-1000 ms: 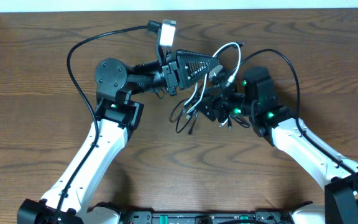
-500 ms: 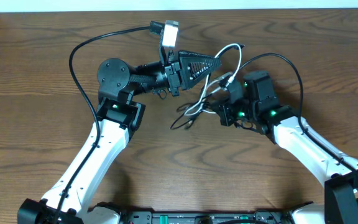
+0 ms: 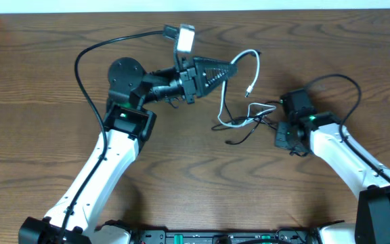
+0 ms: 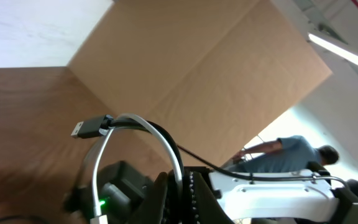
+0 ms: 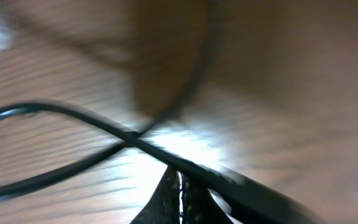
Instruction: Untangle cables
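The white cable [image 3: 257, 68] arcs out of the left gripper [image 3: 233, 66], which is clamped on it, and drops into a loose tangle with the black cable [image 3: 241, 139] on the table [image 3: 46, 81] between the arms. The right gripper [image 5: 180, 185] is pinched on the black cable beside that tangle. Draw the arms apart slowly, so crossed loops slide free rather than cinch

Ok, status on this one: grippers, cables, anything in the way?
Left gripper shut on white cable. Right gripper shut on black cable. Both crossed between the grippers, not yet untangled. Nothing blocking.
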You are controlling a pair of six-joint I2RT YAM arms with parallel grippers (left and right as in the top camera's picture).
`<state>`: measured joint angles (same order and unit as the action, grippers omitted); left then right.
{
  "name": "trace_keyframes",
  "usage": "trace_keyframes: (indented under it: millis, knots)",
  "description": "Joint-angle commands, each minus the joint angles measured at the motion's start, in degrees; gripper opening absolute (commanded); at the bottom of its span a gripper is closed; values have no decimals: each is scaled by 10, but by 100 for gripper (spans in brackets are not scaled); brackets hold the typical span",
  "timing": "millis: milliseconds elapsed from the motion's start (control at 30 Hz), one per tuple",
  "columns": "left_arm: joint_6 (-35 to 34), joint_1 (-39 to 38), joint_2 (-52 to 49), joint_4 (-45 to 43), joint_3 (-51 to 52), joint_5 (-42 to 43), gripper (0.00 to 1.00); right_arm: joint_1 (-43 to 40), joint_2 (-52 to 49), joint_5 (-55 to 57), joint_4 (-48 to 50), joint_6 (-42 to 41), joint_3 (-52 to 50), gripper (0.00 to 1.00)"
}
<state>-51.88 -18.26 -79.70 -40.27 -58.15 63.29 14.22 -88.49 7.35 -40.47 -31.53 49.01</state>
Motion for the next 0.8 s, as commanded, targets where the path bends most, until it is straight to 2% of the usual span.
trace_keyframes:
  millis: [0, 167, 300, 333, 367, 400, 467, 600, 700, 767]
  knots:
    - [25, 43, 9, 15, -9, 12, 7, -24, -2, 29, -16, -61, 3, 1]
    - [35, 86, 9, 52, -9, 50, 7, -35, -2, 21, -12, -62, 3, 1]
    - [67, 105, 9, 123, -9, 55, 8, -38, -2, -1, 12, -62, 4, 1]
    - [77, 104, 9, 139, -9, 56, 8, -38, -2, -7, 21, -62, 5, 16]
    - [86, 104, 9, 152, -9, 60, 8, -38, -2, -21, 36, -61, 6, 42]
    - [94, 102, 9, 164, -9, 64, 7, -38, -2, -34, 45, -61, 8, 62]
    - [97, 100, 9, 175, -9, 68, 8, -38, -2, -89, 86, -22, 10, 84]
    - [97, 94, 10, 175, -9, 68, 7, -37, -2, -351, 202, 215, 10, 99]
    - [97, 94, 10, 174, -9, 68, 7, -37, -2, -493, 236, 326, 10, 99]
    - [97, 94, 10, 174, -9, 68, 7, -37, -2, -523, 237, 368, 10, 99]
